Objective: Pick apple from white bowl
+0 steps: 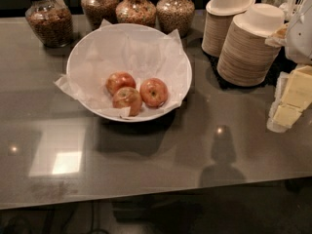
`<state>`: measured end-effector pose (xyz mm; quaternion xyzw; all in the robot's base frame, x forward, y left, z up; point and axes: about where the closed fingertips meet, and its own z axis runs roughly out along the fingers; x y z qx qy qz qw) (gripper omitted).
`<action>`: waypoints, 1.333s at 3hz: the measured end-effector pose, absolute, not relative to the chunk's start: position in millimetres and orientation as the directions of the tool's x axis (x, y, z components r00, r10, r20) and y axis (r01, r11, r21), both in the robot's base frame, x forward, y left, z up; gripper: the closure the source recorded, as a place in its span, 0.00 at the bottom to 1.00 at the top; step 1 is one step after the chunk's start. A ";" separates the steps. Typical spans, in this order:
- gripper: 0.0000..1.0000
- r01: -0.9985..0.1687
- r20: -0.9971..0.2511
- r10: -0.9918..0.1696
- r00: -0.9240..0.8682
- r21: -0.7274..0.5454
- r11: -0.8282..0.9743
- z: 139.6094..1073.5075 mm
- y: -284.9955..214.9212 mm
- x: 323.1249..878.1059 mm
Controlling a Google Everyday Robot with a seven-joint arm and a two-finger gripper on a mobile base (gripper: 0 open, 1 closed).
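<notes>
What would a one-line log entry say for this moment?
stage: before grasp | claw: partly in view | red-pink apple: rightmost in white bowl, untouched

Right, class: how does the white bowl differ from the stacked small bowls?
The white bowl is wide and alone; the small bowls form two stacks. The white bowl holds apples on paper; the small bowls show tan sides. Both sit on the table. The gripper is partly in view.
</notes>
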<state>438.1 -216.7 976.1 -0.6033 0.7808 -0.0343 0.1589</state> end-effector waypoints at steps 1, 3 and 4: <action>0.00 -0.931 -0.207 -0.953 -0.221 -0.245 0.270 976.1 -216.6 438.2; 0.00 -0.958 -0.300 -0.954 -0.021 -0.267 0.105 988.7 -124.9 458.0; 0.00 -0.954 -0.340 -0.934 0.108 -0.299 -0.002 998.3 -71.9 467.9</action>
